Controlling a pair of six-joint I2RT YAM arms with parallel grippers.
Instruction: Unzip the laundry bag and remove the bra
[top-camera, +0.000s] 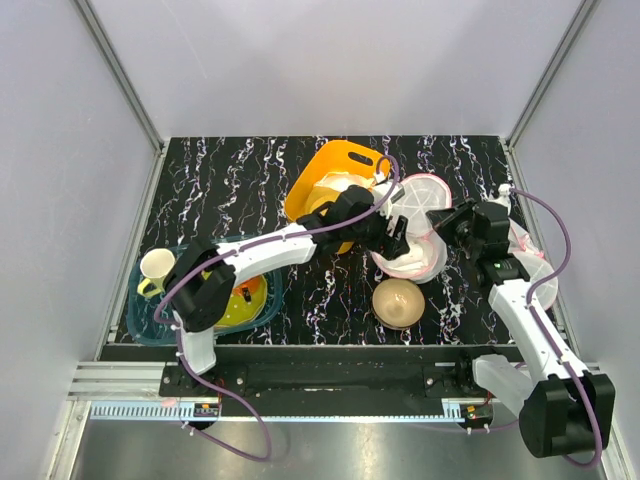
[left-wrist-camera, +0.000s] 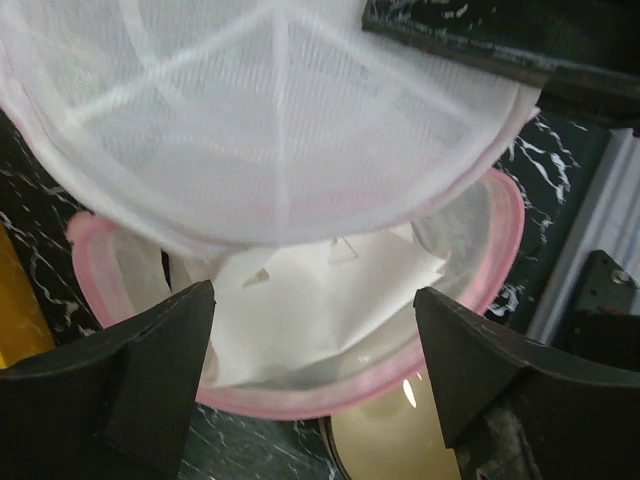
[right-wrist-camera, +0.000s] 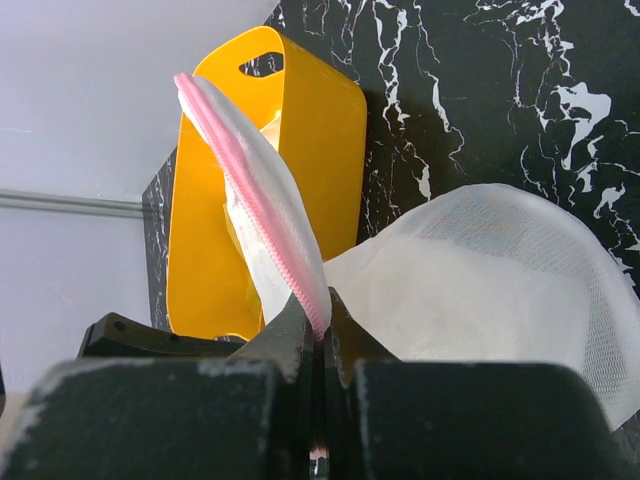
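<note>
The laundry bag (top-camera: 412, 258) lies open at mid-table, a white mesh drum with pink zip trim. Its round flap lid (top-camera: 425, 195) is lifted. My right gripper (top-camera: 447, 222) is shut on the lid's pink zip edge (right-wrist-camera: 318, 318) and holds the lid (right-wrist-camera: 250, 190) up beside the bag body (right-wrist-camera: 500, 290). My left gripper (top-camera: 392, 236) is open and empty just above the bag's mouth (left-wrist-camera: 400, 370), in the left wrist view (left-wrist-camera: 314, 292). Inside the bag the white bra (left-wrist-camera: 300, 300) shows.
A tan bowl (top-camera: 397, 301) sits just in front of the bag, also seen in the left wrist view (left-wrist-camera: 420, 440). A yellow bin (top-camera: 335, 180) stands behind it. A teal tray (top-camera: 150, 325) with a cup (top-camera: 156, 267) is at the left. Pink-rimmed white discs (top-camera: 535, 262) lie at the right.
</note>
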